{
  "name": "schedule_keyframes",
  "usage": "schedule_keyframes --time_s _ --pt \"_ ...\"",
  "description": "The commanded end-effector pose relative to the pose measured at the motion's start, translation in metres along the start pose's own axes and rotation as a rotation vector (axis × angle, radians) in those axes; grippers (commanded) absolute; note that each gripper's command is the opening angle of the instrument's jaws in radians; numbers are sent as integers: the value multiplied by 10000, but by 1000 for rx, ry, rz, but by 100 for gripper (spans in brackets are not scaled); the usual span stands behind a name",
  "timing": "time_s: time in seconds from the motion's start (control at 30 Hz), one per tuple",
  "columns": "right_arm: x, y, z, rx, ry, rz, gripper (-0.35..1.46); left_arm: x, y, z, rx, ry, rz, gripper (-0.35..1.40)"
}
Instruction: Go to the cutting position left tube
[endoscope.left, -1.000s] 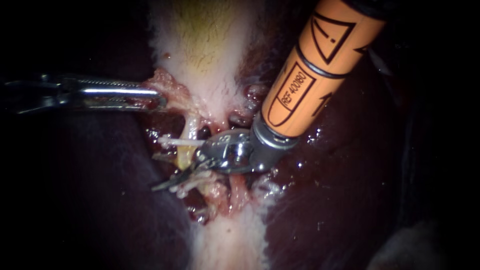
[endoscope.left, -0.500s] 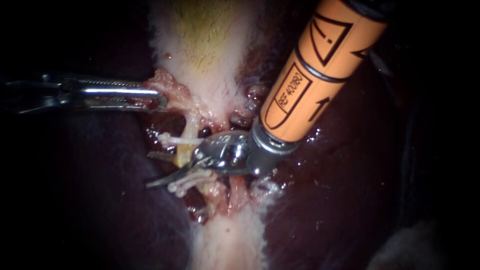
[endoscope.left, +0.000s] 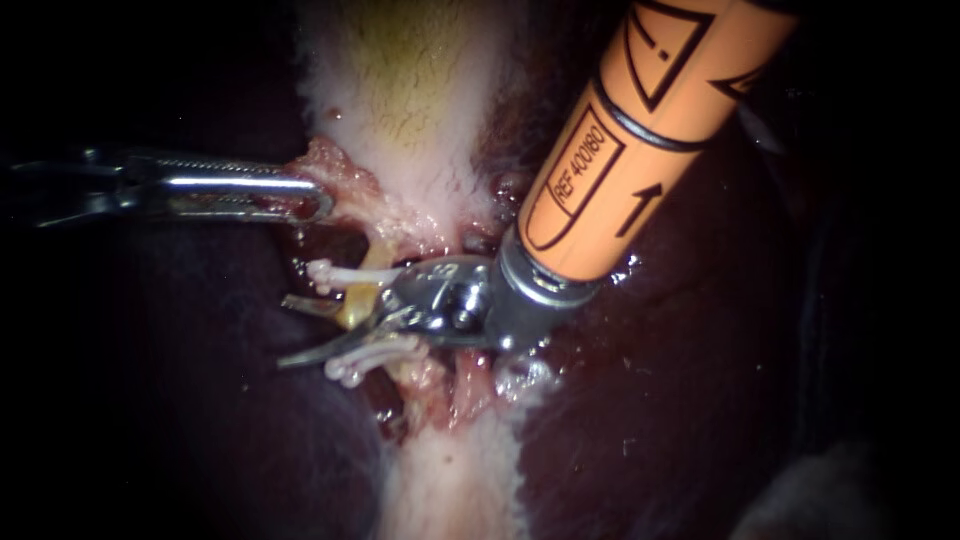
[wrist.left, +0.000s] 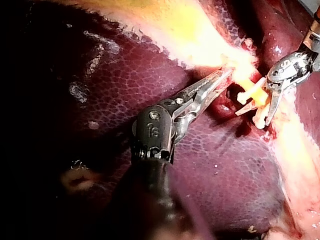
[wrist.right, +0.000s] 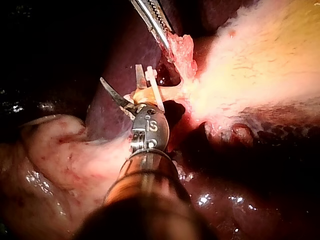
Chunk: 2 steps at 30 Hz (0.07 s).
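- The left instrument (endoscope.left: 322, 205) enters from 9 o'clock and lies almost level. Its pincer is pressed onto a pink fringe of tissue (endoscope.left: 335, 172) at the narrow end of the gallbladder (endoscope.left: 410, 90), pinching it from two sides.
- The gallbladder, pale with a yellow-green streak, runs from 12 o'clock down to the centre. The dark liver (endoscope.left: 680, 380) lies on either side of it.
- The right instrument (endoscope.left: 290, 332), on an orange shaft, comes down from 1 o'clock and bends toward 9 o'clock. Its pincer is a pair of thin curved blades, spread apart and holding nothing.
- The left tube (endoscope.left: 360, 303), short and yellowish, sits just left of centre and runs from 12 toward 6 o'clock. It lies between the spread blades, close to their hinge; whether either blade touches it I cannot tell.
- One white clip (endoscope.left: 340, 272) crosses the tube on the 12 o'clock side of the blades. A pair of white clips (endoscope.left: 375, 352) crosses it on the 6 o'clock side, just beside the lower blade.
- A reddish second tube (endoscope.left: 470, 378) lies toward 4 o'clock from the left tube, under the right instrument's wrist.
- In the right wrist view, the yellow tube shows between the two blades, just ahead of the hinge.
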Motion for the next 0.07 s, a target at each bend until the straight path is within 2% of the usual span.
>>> schedule_keyframes --time_s 0.03,0.07 --pt "-1 0 0 0 -1 0 126 0 0 0 0 0 0 -35" --pt "-1 1 0 0 -1 0 126 0 -1 0 0 0 0 -35"
